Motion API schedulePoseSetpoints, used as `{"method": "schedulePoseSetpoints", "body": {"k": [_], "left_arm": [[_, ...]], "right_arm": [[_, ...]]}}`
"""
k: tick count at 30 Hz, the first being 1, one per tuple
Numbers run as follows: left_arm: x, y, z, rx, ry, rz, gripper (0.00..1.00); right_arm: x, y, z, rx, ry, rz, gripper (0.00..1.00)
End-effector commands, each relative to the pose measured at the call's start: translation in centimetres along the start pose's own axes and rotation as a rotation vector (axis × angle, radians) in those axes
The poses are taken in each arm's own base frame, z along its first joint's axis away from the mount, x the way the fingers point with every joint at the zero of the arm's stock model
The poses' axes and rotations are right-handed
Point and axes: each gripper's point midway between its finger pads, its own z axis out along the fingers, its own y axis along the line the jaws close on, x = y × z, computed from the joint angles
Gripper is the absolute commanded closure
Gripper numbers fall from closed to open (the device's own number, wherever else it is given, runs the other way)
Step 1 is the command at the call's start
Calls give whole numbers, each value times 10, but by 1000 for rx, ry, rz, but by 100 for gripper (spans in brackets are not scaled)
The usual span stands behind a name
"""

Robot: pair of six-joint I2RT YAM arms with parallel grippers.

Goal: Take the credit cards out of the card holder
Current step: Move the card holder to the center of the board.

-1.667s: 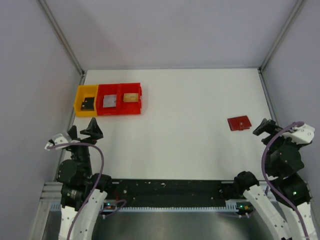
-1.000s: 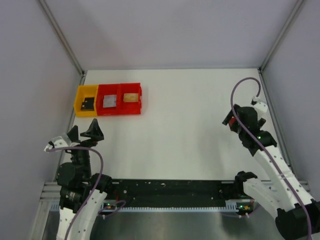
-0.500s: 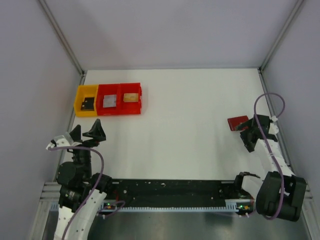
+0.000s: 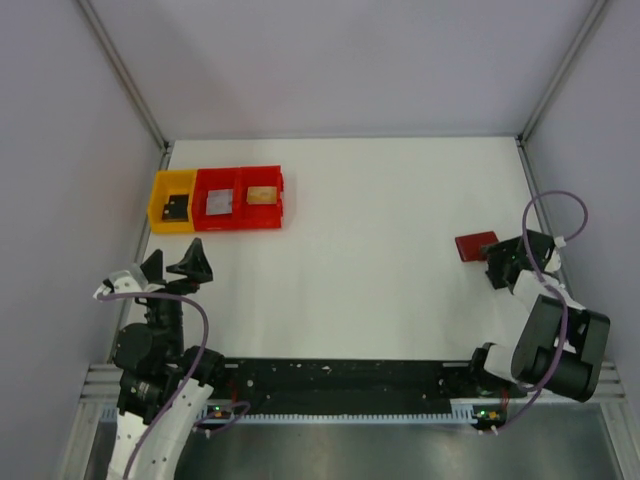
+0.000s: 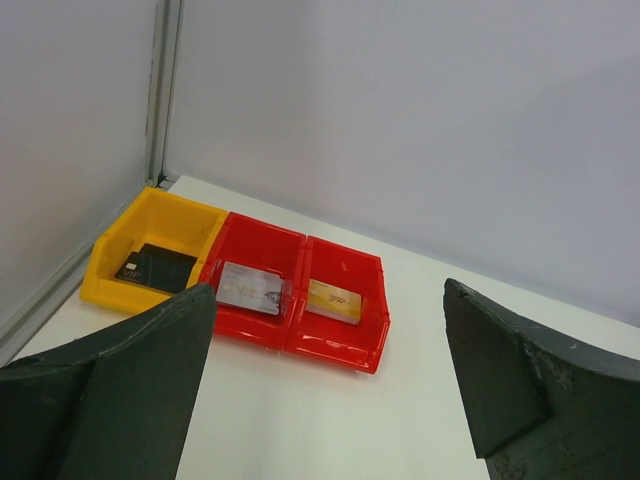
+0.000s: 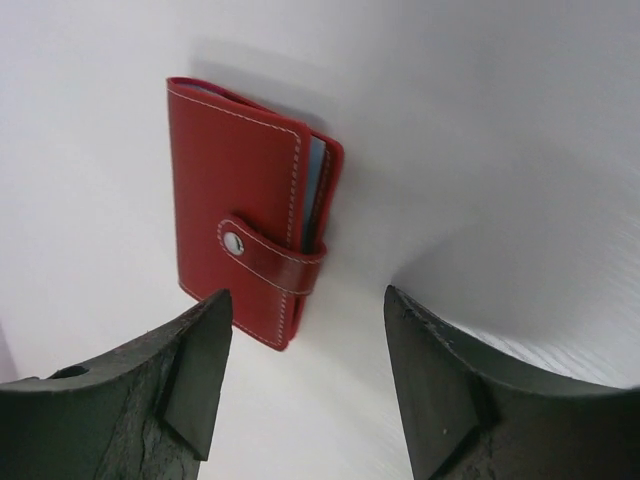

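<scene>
The card holder (image 4: 475, 246) (image 6: 250, 220) lies flat on the white table at the right, a red wallet folded shut with its snap strap fastened. A pale blue edge (image 6: 316, 190) shows at its open side; whether it is a card or a pocket I cannot tell. My right gripper (image 4: 497, 266) (image 6: 305, 300) hovers low just near-right of it, open, its left finger beside the holder's near corner, gripping nothing. My left gripper (image 4: 176, 265) (image 5: 327, 290) is open and empty at the near left. A black (image 5: 155, 268), a silver (image 5: 248, 288) and a gold card (image 5: 333, 300) lie in bins.
A yellow bin (image 4: 160, 211) and two red bins (image 4: 240, 222) stand in a row at the far left, one card in each. Grey walls close the table on three sides, and the right wall is close to the right arm (image 4: 550, 340).
The right arm has moved left and come down low beside the card holder. Its jaws have narrowed. The left arm has barely moved.
</scene>
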Motion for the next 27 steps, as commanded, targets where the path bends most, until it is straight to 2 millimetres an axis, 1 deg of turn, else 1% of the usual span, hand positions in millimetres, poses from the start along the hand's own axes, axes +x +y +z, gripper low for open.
{"method": "schedulePoseSetpoints", "body": {"k": [1, 5, 8, 10, 13, 15, 16, 17, 18, 20, 22, 23, 24, 26, 27], "left_arm": [[-21, -1, -9, 22, -88, -31, 1], [-18, 0, -7, 14, -77, -24, 1], [-16, -1, -5, 16, -68, -26, 1], [-15, -3, -5, 20, -59, -36, 1], [-13, -11, -4, 58, -43, -49, 1], [-11, -21, -3, 106, -25, -58, 1], [-10, -27, -4, 140, -16, -66, 1], [2, -36, 1, 170, 40, -62, 1], [8, -44, 3, 201, 71, -68, 1], [22, -61, 4, 276, 152, -83, 2], [38, -83, 3, 385, 235, -86, 3], [47, -97, -1, 467, 284, -83, 4], [56, -110, -6, 541, 331, -88, 1], [75, -120, -7, 583, 436, -119, 1], [84, -124, -8, 596, 483, -140, 1]], "right_arm": [[1, 9, 16, -50, 37, 33, 40], [9, 2, 22, -37, 67, 50, 52], [10, -5, 23, -17, 65, 43, 64], [11, -6, 22, -14, 67, 25, 70], [15, -4, 20, -39, 86, -26, 80], [20, 2, 16, -75, 113, -73, 89], [24, 4, 14, -92, 130, -97, 92], [29, 9, 12, -112, 147, -139, 95], [33, 14, 9, -130, 158, -178, 97], [47, 26, 3, -170, 190, -275, 100], [66, 43, -4, -238, 239, -378, 100], [78, 51, -9, -274, 269, -422, 100], [92, 61, -15, -318, 307, -474, 100], [125, 79, -30, -407, 386, -573, 100], [150, 88, -42, -465, 442, -652, 100]]}}
